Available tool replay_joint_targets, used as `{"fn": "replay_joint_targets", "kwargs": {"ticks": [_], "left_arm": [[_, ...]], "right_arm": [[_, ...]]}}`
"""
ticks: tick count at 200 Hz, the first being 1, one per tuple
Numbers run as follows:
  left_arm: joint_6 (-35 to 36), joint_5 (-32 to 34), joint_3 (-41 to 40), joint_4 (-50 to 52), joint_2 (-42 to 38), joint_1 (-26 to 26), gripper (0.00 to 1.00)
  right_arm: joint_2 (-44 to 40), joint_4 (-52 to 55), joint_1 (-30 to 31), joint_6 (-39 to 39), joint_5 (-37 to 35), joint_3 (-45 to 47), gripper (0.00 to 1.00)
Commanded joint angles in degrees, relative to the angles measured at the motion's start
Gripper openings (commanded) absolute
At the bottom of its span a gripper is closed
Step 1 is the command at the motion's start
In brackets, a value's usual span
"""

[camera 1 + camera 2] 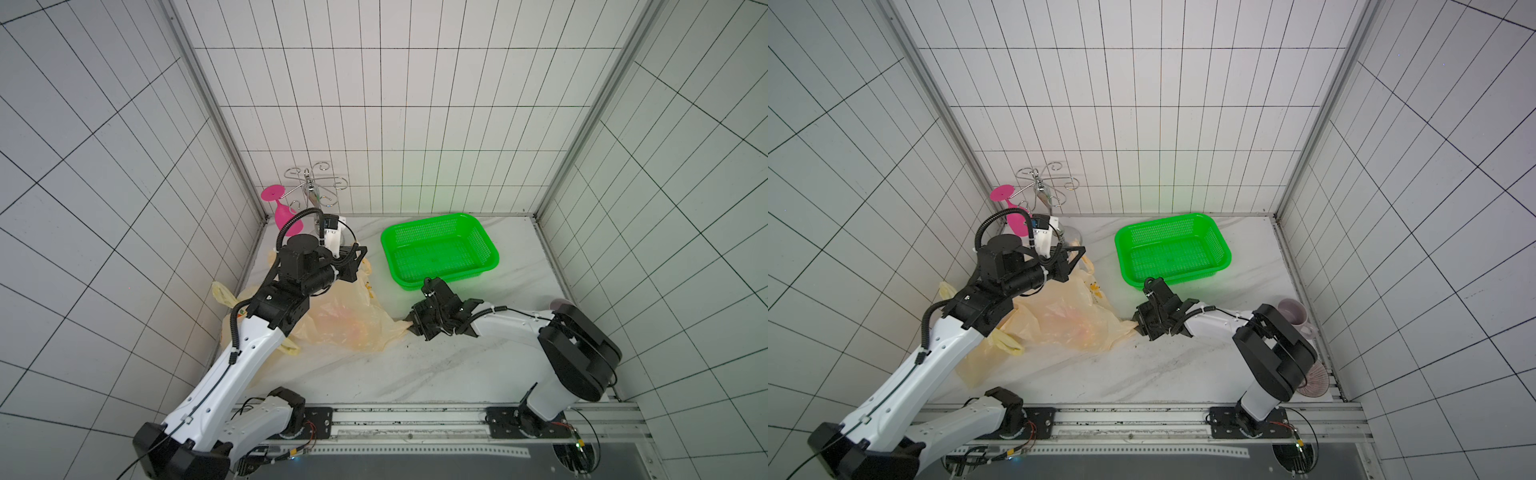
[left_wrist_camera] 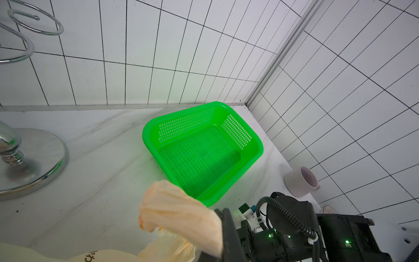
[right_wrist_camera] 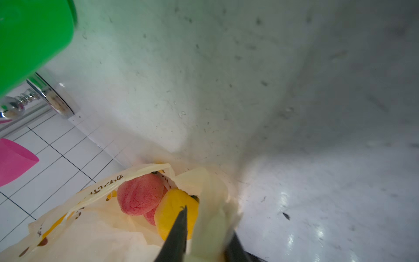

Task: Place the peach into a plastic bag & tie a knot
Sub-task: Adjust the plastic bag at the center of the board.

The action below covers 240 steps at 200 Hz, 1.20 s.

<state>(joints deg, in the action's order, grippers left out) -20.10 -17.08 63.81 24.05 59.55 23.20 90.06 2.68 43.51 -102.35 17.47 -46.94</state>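
The pale yellow plastic bag [image 1: 353,328] [image 1: 1059,320] lies crumpled on the marble table, left of the middle. A pink peach [image 3: 138,195] rests inside its open mouth beside a yellow fruit [image 3: 172,213]. In both top views the fruit shows only as a reddish blur through the film. My left gripper [image 1: 360,261] [image 1: 1079,261] is shut on the bag's far handle, bunched against its finger [image 2: 226,231]. My right gripper [image 1: 411,325] [image 1: 1137,325] [image 3: 207,233] is closing on the near handle, which stretches taut from the bag.
A green perforated basket [image 1: 386,251] [image 1: 1120,249] [image 2: 145,140] stands empty behind the right gripper. A chrome rack [image 1: 316,183] with a hanging pink goblet [image 1: 282,214] fills the back left corner. A mauve mug [image 1: 1293,313] [image 2: 299,181] and a ribbed saucer [image 1: 1316,380] sit by the right wall.
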Motion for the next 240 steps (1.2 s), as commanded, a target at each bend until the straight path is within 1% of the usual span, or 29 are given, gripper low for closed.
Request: {"fn": "replay_joint_targets", "kwargs": {"ticks": [1, 3, 16, 23, 30, 41, 52, 64, 71, 92, 109, 116, 124, 137, 153, 162, 171, 192, 206, 220, 228, 240], "left_arm": [[1.70, 3.89, 8.18, 3.64, -0.40, 0.09, 0.00], [1.77, 4.34, 9.01, 4.18, -0.40, 0.09, 0.00], [1.99, 7.12, 13.48, 7.12, -0.57, 0.09, 0.00], [1.71, 9.24, 15.28, 8.44, -0.87, 0.04, 0.00], [1.03, 11.32, 16.35, 9.41, -1.26, 0.10, 0.00], [-0.31, 14.28, 16.74, 10.16, -2.02, 0.16, 0.00], [-1.83, 16.10, 15.93, 10.40, -2.79, 0.12, 0.00], [-4.22, 16.29, 14.45, 10.24, -3.79, 0.11, 0.00], [-6.31, 15.52, 13.46, 9.77, -4.59, 0.11, 0.00], [-12.82, 11.28, 9.50, 6.16, -7.47, 0.66, 0.02], [-14.80, 11.75, 3.39, 0.46, -10.14, 2.81, 0.02], [-15.41, 12.07, 0.08, -2.33, -11.10, 3.91, 0.03], [-15.98, 11.76, -3.95, -5.93, -11.91, 5.00, 0.03], [-17.23, 11.01, -10.02, -9.80, -12.17, 6.42, 0.03], [-19.02, 9.86, -14.84, -11.49, -12.31, 7.43, 0.03], [-19.23, 9.70, -16.23, -11.56, -12.65, 7.77, 0.03], [-19.00, 10.00, -16.69, -11.41, -13.24, 7.82, 0.03], [-16.65, 11.40, -16.06, -11.71, -14.19, 7.82, 0.04], [-14.57, 9.16, -16.00, -13.87, -13.99, 7.82, 0.04], [-11.82, 4.72, -16.62, -16.57, -13.69, 7.86, 0.05], [-10.45, 2.62, -17.45, -18.61, -13.68, 7.85, 0.06], [-8.40, -0.04, -19.15, -22.47, -13.80, 7.83, 0.08]], "right_arm": [[-10.69, 16.21, -2.46, 12.25, -10.94, -6.01, 0.02], [-11.64, 18.06, -2.90, 14.50, -12.13, -7.15, 0.00], [-16.76, 27.46, -4.73, 27.38, -19.41, -14.04, 0.00], [-19.03, 30.27, -5.80, 34.06, -23.08, -17.06, 0.00], [-20.55, 31.40, -7.12, 41.42, -24.30, -20.69, 0.00], [-20.62, 33.61, -10.43, 50.97, -21.18, -27.26, 0.00], [-18.56, 38.27, -13.43, 58.76, -17.08, -35.44, 0.00], [-15.70, 44.59, -15.13, 64.71, -14.43, -44.76, 0.00], [-14.54, 46.29, -15.52, 67.12, -12.70, -48.99, 0.00], [-12.23, 47.50, -16.17, 70.12, -5.84, -56.39, 0.00], [-9.93, 48.58, -16.26, 73.52, 0.73, -59.63, 0.00], [-9.56, 49.16, -16.48, 74.67, 1.45, -59.08, 0.00], [-10.25, 49.30, -16.89, 75.42, 0.92, -56.23, 0.00], [-13.12, 47.29, -18.56, 75.17, 0.86, -47.06, 0.00], [-17.77, 42.75, -21.44, 73.71, 4.39, -36.13, 0.00], [-19.36, 42.38, -22.48, 74.29, 5.40, -33.78, 0.00], [-19.96, 43.66, -23.06, 75.76, 6.07, -33.92, 0.02], [-19.69, 48.26, -23.53, 78.65, 4.17, -37.32, 0.15], [-18.54, 52.02, -24.12, 79.82, 1.61, -39.83, 0.33], [-17.23, 57.43, -25.12, 81.62, -3.50, -43.22, 0.45], [-16.73, 60.59, -25.52, 82.67, -7.91, -45.44, 0.52], [-16.68, 64.06, -25.75, 84.53, -14.18, -48.61, 0.60]]}}
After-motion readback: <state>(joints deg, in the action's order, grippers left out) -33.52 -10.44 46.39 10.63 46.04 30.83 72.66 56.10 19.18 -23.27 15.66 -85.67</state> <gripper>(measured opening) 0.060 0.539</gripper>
